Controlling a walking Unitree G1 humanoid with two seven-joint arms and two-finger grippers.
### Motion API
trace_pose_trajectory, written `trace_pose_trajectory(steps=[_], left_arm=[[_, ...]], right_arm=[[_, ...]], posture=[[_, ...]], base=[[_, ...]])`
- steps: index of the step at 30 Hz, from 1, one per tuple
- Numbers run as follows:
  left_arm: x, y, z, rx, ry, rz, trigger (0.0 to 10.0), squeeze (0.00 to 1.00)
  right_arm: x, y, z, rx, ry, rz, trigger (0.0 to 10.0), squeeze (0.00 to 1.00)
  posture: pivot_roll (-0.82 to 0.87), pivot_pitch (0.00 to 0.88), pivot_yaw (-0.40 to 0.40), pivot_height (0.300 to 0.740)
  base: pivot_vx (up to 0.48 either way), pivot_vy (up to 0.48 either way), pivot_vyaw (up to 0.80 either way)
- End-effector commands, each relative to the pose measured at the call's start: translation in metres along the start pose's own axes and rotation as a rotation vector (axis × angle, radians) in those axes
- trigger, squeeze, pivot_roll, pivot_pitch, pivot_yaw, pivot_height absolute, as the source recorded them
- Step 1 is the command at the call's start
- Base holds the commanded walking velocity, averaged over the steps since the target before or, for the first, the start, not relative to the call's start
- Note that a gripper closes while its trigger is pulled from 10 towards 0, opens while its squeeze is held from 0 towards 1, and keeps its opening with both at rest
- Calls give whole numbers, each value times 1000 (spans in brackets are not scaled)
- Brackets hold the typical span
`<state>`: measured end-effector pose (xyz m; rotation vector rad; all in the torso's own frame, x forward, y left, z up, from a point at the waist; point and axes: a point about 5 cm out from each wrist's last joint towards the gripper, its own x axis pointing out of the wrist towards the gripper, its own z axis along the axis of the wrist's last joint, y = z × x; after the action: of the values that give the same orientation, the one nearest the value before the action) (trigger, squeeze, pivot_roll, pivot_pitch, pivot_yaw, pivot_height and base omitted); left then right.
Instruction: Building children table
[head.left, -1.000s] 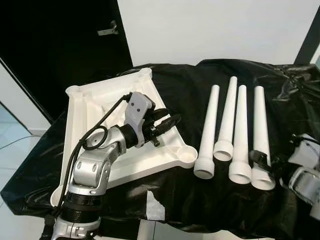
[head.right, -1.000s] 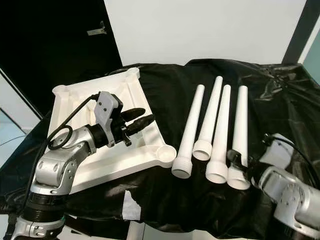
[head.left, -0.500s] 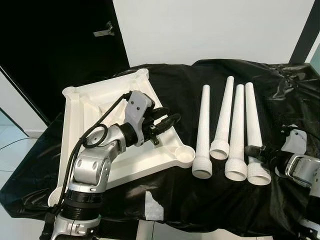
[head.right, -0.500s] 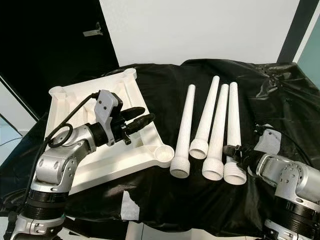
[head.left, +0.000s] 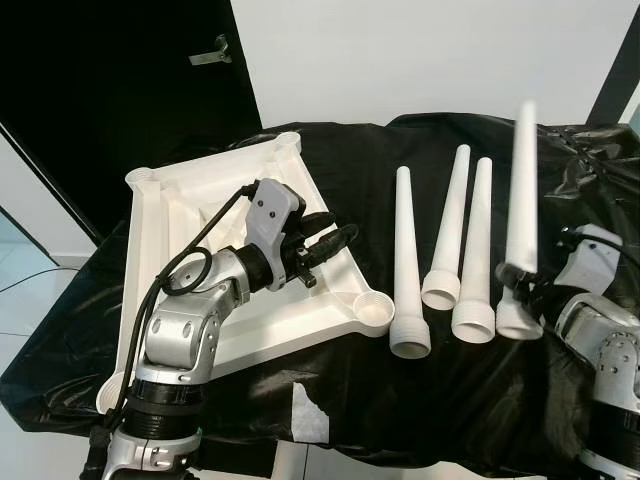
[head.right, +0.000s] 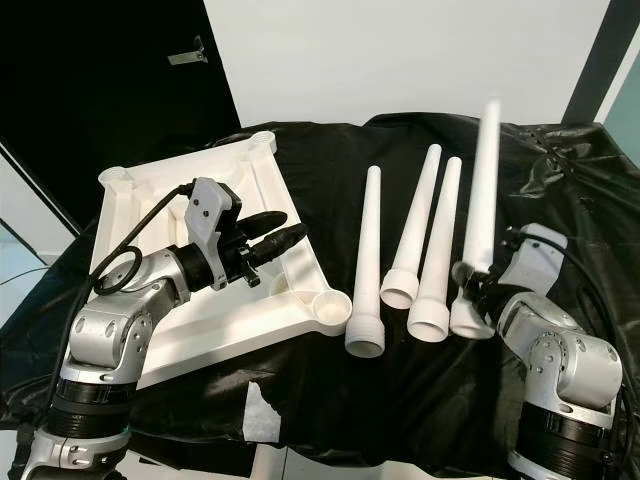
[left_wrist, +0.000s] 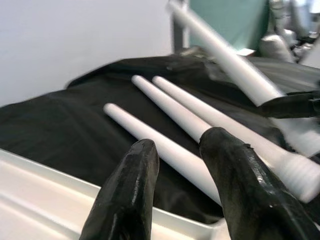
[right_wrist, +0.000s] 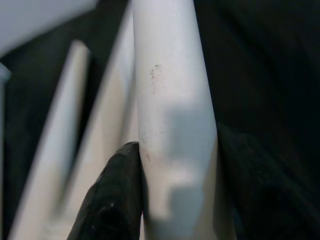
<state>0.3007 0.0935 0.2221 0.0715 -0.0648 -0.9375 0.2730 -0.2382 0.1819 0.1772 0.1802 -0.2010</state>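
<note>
Gripping the rightmost white table leg (head.right: 480, 200) near its wide threaded end, right gripper (head.right: 472, 290) with jaws closed on it, one black finger (right_wrist: 112, 200) pressed against each side of the tube in the right wrist view. Tilted steeply up off the black-draped worktop (head.left: 340, 390), narrow tip raised toward the far wall and blurred, wide end low beside the gripper at the near right. Lying flat to its left, three more white legs (head.left: 405, 260), roughly parallel, wide threaded ends toward the near edge, narrow tips pointing far; the two right ones close together, nearly touching, the leftmost a little apart. Resting on the left part of the worktop, the white tabletop (head.left: 180, 210), upside down, ribbed underside up, round corner sockets showing, one socket (head.left: 373, 311) just beside the wide end of the leftmost leg. Hovering over the tabletop's right portion, left gripper (head.left: 335, 240), pointing right toward the legs, jaws slightly parted and holding nothing, the two black fingers (left_wrist: 130, 195) seen apart in the left wrist view with the legs beyond them.
</note>
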Motion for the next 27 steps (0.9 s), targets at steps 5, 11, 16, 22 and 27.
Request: trace_pose_trajectory(steps=[5,11,16,22,27], left_arm=[[11,11,-5,-49,27,123,10000,0],[17,8,-3,-112,5,71,10000,0],[25,12,6,-155,-45,37,10000,118],[36,22,25,-242,-128,2,10000,1000],[42,25,31,-266,-143,2,10000,1000]], right_arm=[[6,28,1,33,-88,40,10000,0],[8,42,2,-34,-156,118,10000,0],[10,58,12,-163,-279,249,10000,0],[12,80,18,-336,-410,386,10000,0],[13,88,18,-382,-438,435,10000,0]], posture=[[-96,0,92,740],[-91,0,95,740],[-80,0,86,740],[-66,0,84,740],[-55,0,77,740]], base=[[0,0,0],[0,0,0],[0,0,0],[0,0,0],[0,0,0]])
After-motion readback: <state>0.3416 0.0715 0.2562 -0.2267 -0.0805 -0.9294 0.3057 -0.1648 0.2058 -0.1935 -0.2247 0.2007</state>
